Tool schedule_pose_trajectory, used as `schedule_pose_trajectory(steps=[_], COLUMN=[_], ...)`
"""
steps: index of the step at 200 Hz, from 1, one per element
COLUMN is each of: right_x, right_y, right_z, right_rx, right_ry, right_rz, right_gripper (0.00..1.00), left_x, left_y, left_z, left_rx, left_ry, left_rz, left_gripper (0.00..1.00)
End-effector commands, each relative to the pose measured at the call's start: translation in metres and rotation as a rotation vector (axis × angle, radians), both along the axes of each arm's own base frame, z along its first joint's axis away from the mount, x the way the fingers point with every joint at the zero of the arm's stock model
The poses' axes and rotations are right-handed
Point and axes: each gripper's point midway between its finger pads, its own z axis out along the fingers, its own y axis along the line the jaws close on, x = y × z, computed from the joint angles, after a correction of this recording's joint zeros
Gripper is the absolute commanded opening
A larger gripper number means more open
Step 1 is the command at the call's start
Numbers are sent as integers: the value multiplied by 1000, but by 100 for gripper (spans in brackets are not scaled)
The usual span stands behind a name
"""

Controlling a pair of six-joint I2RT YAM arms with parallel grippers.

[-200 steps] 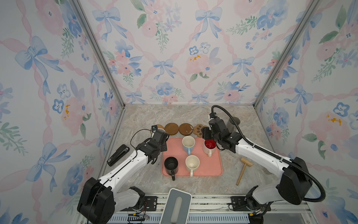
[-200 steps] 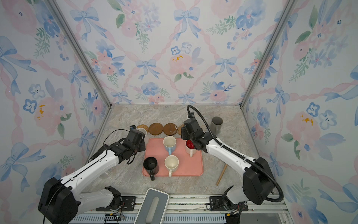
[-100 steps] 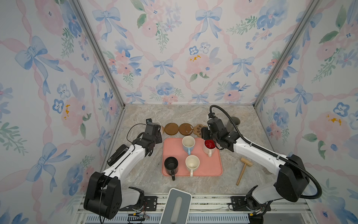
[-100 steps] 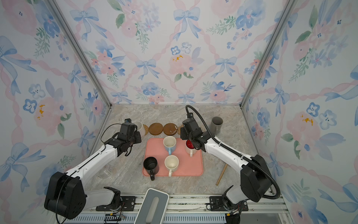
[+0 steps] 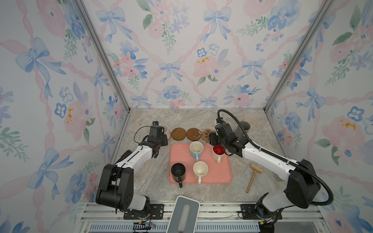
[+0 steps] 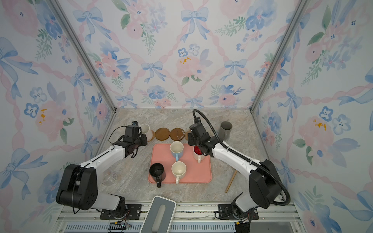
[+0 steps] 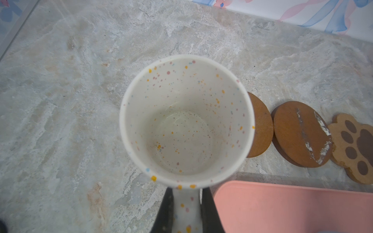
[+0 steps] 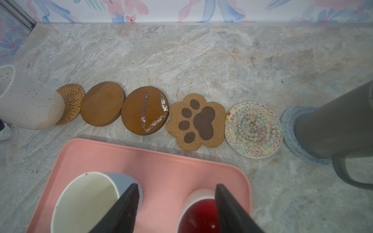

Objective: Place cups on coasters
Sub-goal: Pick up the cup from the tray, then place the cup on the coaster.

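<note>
My left gripper (image 7: 185, 193) is shut on the handle of a speckled cream cup (image 7: 185, 121), held upright at the left end of the coaster row (image 5: 164, 130). This cup covers part of the tan rattan coaster (image 8: 70, 102); whether it rests on it I cannot tell. The row runs on through two brown rounds (image 8: 102, 103) (image 8: 144, 113), a paw-print coaster (image 8: 196, 121) and a cream woven round (image 8: 253, 129). A grey cup (image 8: 333, 125) stands on the light-blue coaster (image 8: 288, 129). My right gripper (image 8: 176, 187) hangs open between the light-blue cup (image 5: 196, 149) and the red-inside cup (image 5: 218, 152).
The pink tray (image 5: 218, 173) also carries a black cup (image 5: 178, 171) and a cream cup (image 5: 200, 170). A wooden mallet (image 5: 253, 175) lies on the marble right of the tray. Patterned walls close in the left, back and right sides.
My left arm has carried the speckled cup back and to the left, from beside the tray to the rattan coaster. The right gripper has barely moved.
</note>
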Motion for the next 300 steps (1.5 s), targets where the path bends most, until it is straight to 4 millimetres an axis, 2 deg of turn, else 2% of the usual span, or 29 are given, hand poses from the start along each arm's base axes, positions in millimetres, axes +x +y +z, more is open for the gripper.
schedule_pose_trajectory(steps=[1, 78, 166, 251, 300], right_x=[6, 9, 10, 10, 11], right_y=[0, 7, 10, 10, 9], right_z=[6, 1, -2, -3, -3], right_rx=[4, -2, -9, -16, -21], right_ry=[0, 18, 28, 31, 33], right_rz=[-12, 0, 11, 12, 11], right_gripper=[63, 63, 63, 63, 62], left_x=[32, 43, 48, 54, 49], left_y=[-2, 0, 1, 2, 0], left_z=[42, 30, 43, 47, 30], left_rx=[-13, 15, 27, 47, 40], left_ry=[-175, -149, -185, -209, -171], left_rz=[-21, -28, -29, -27, -37], left_gripper=[0, 0, 0, 0, 0])
